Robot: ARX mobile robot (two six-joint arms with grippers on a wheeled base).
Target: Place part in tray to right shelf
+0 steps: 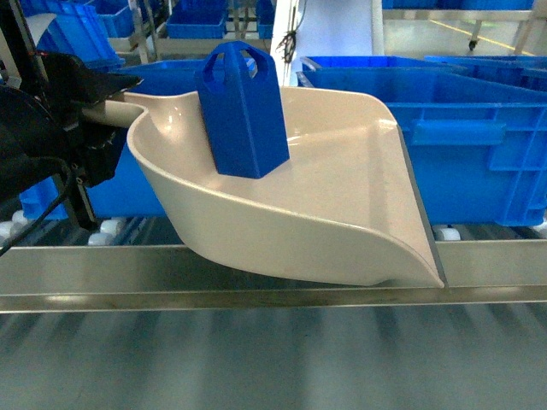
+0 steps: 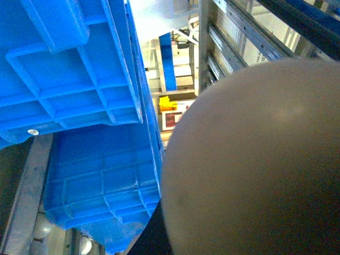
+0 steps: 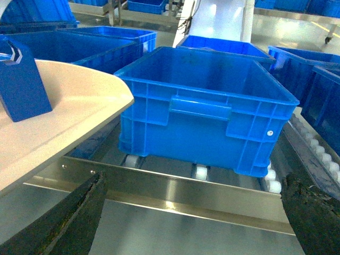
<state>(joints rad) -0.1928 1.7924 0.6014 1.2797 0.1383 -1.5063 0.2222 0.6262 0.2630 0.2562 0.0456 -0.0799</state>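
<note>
The cream tray (image 1: pixel 342 188) hangs tilted over the front rail of the right shelf (image 1: pixel 256 265). My left gripper (image 1: pixel 109 111) is shut on its handle at the left. The blue part (image 1: pixel 244 111) stands upright inside the tray, near its back wall. In the left wrist view the tray's underside (image 2: pixel 255 159) fills the right half and hides the jaws. The right wrist view shows the tray's lip (image 3: pixel 58 111) and the part (image 3: pixel 18 79) at the left. My right gripper (image 3: pixel 194 223) is open over the steel rail (image 3: pixel 186 188), holding nothing.
Large blue crates (image 1: pixel 470 145) sit on the shelf's white rollers (image 1: pixel 111 226) just behind and right of the tray. One crate (image 3: pixel 202 111) is straight ahead of the right gripper. More crates (image 1: pixel 197 21) stand on racks farther back.
</note>
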